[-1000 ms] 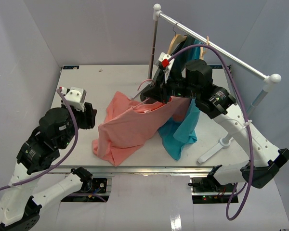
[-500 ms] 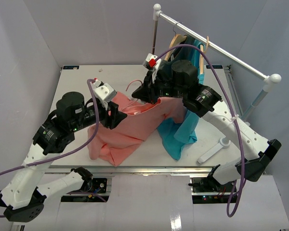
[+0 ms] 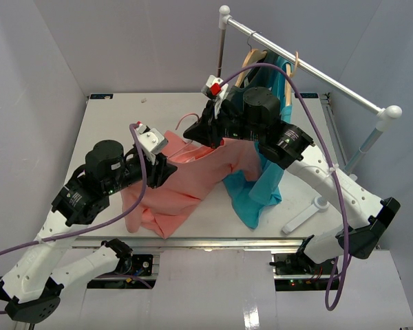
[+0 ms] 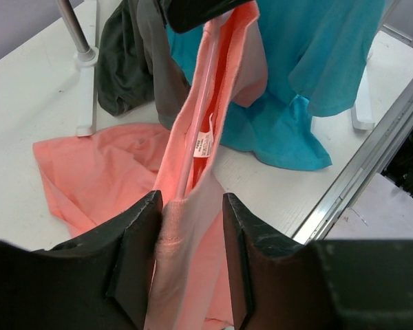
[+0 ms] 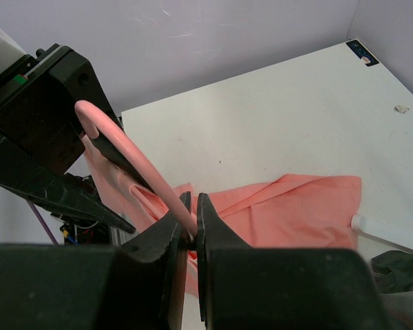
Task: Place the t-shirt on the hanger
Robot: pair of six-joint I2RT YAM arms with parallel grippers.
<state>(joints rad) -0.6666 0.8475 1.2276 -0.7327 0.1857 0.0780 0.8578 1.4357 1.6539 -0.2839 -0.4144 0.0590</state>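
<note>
Tabletop (image 3: 110, 124) is white and matte, with a metal strip along its near edge. Pale lilac-grey walls (image 3: 124, 41) close it in on the left, far and right sides.

At far right a garment rail (image 3: 337, 84) runs on white posts. It carries a wooden hanger (image 3: 248, 62) and a teal shirt (image 3: 258, 196), whose tail reaches the table. A dark grey shirt (image 4: 134, 62) hangs by the rail's post.

We see the right gripper (image 5: 194, 206) with its fingers clamped together on the hanger (image 5: 138, 165), raised over mid-table. The t-shirt (image 3: 182, 189) drapes from there, its lower part lying toward the near edge, left of the teal shirt.

The left gripper (image 4: 191, 206) has its fingers apart, one on each side of a fold at the t-shirt's collar. They do not pinch it yet.
</note>
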